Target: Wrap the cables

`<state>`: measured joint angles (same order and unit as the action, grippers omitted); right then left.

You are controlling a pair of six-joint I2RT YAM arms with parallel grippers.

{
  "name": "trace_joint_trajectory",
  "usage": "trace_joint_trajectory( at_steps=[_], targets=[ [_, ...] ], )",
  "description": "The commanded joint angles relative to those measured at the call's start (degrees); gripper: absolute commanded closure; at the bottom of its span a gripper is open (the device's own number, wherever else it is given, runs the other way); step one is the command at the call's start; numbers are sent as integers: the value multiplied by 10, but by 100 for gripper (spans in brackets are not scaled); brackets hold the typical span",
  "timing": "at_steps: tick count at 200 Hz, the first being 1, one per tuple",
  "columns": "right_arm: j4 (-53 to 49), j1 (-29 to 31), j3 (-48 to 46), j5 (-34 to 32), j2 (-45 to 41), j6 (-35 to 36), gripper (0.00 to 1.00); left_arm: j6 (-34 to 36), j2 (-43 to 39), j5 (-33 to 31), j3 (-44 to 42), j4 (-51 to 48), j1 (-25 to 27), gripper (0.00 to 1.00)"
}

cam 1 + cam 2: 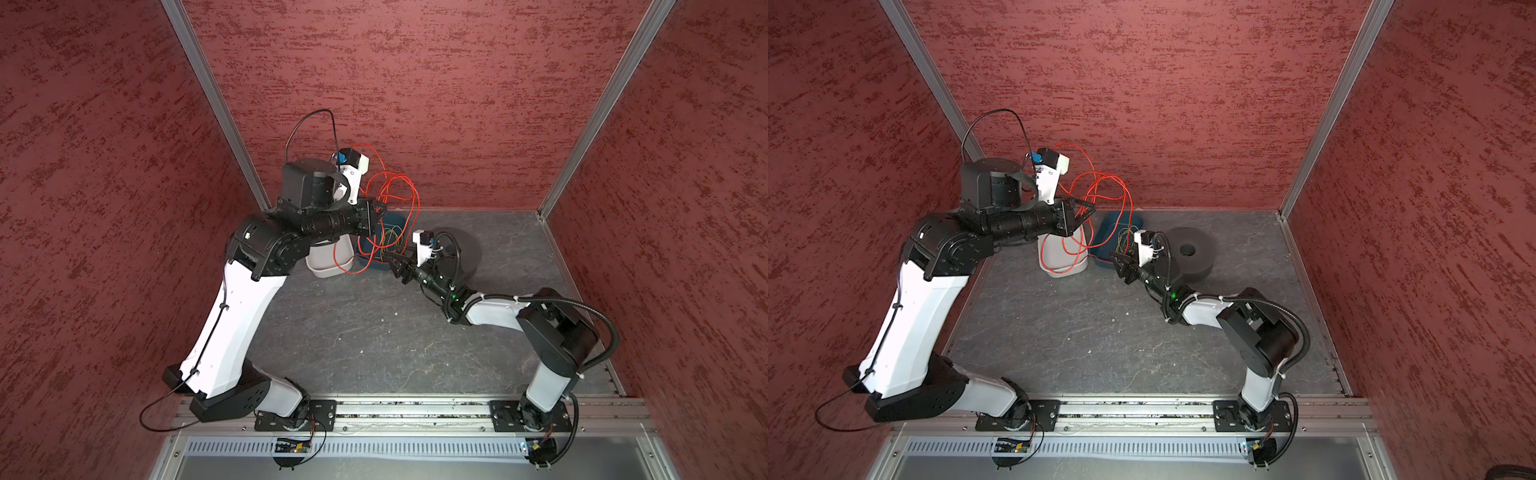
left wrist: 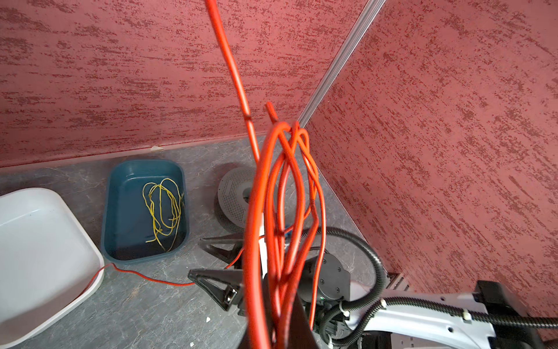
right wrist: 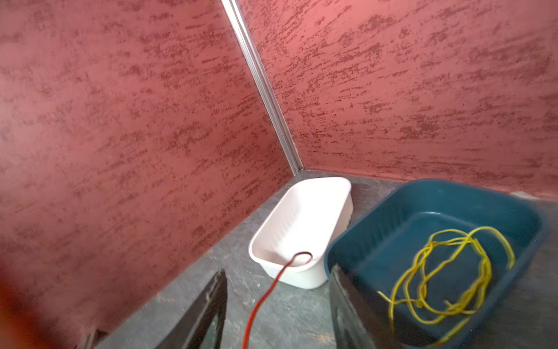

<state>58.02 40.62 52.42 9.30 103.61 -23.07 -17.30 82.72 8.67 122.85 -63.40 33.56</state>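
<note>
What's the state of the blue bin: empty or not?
Not empty. The blue bin holds a loose tangle of yellow-green wire, visible in both wrist views.

Bare floor (image 1: 374, 332) before hanging cables (image 2: 252, 226)

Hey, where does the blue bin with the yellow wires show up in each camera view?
Top view: blue bin by the back wall, right of the white bin.
Top view: blue bin in the same spot, left of the spool.
Left wrist: blue bin between white bin and spool, behind the hanging cables.
Right wrist: blue bin close up, yellow wires inside.
Shared landmark: the white bin beside it.
</note>
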Motion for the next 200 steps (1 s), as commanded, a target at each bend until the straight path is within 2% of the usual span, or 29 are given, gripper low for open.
trace_joint_trajectory(
  at_steps=[1, 16, 33, 49, 80, 103, 142, 176, 185, 200],
  targets=[
    [62, 3, 28, -7, 18, -26, 79, 3, -19, -32, -4, 4, 4, 100],
    [65, 3, 16, -21, 6, -23, 100, 10, -25, -53, -9, -4, 2, 100],
    [44, 3, -2, -43, -32, 1, 100, 18, -36, -68, -32, 4, 0, 100],
    [-18, 2, -12, -58, -87, 37, 100, 24, -47, -82, -60, 13, -8, 100],
    [-240, 2, -6, -110, -218, 107, 100, 44, -66, -57, -127, 40, -23, 100],
    [-398, -10, 3, -154, -303, 135, 100, 61, -85, -46, -199, 81, -27, 93],
    [-687, -44, 71, -212, -358, 190, 100, 80, -90, -36, -283, 111, -34, 80],
    [-772, -53, 62, -249, -403, 225, 100, 75, -100, -13, -361, 139, -42, 66],
    [-774, -54, 52, -258, -416, 225, 100, 71, -106, 2, -383, 148, -47, 59],
    [-771, -62, 31, -263, -438, 224, 100, 68, -113, 25, -413, 152, -60, 35]
  ],
)
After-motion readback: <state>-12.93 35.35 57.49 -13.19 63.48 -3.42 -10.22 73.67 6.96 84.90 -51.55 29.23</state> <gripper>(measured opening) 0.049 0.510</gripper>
